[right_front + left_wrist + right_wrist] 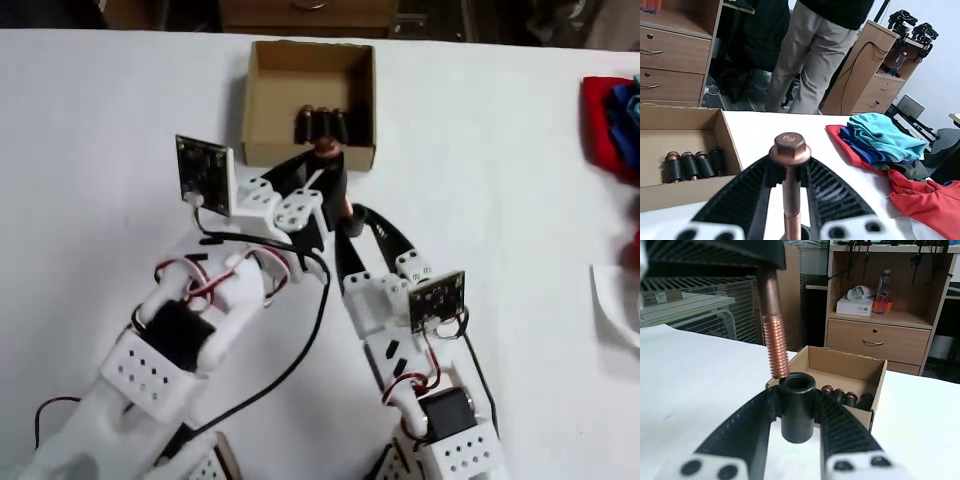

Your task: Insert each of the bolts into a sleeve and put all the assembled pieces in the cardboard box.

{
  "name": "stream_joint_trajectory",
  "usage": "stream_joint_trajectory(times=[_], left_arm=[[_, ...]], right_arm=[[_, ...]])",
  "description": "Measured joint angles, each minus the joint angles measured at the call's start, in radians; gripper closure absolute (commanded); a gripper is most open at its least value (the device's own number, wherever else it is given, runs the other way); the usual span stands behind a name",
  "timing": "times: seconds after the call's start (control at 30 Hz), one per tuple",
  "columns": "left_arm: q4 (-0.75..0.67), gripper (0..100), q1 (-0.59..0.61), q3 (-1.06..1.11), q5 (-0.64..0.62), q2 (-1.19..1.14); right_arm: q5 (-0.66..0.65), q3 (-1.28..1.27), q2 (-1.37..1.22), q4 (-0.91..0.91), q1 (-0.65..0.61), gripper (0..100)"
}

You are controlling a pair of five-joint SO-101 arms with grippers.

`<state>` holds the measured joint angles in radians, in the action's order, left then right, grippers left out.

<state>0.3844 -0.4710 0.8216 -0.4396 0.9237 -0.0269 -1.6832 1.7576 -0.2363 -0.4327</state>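
My left claw (790,167) grips the copper hex-head bolt (790,146), its tip at the black cylindrical sleeve (797,416) clenched in my right claw (797,397).

Bright, even light from above nearly washes out the white surface (500,150) in the high view. Shadows are soft and faint, deepest inside the cardboard box (252,90). The copper bolt (789,146) and black sleeve (797,410) carry a mild sheen.
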Motion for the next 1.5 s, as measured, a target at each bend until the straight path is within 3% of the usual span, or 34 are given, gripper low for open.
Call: stream_joint_trajectory(times=[0.63,1.03,1.5], left_arm=[[-0.003,97,0.000,0.002,0.003,-0.005],[-0.003,97,0.000,-0.094,0.003,-0.155],[0.100,97,-0.063,-0.115,0.140,-0.163]], right_arm=[[0.000,0.000,0.002,-0.048,-0.002,97.8],[0.000,-0.002,0.002,-0.049,-0.002,97.8],[0.000,-0.002,0.000,-0.049,-0.003,97.8]])
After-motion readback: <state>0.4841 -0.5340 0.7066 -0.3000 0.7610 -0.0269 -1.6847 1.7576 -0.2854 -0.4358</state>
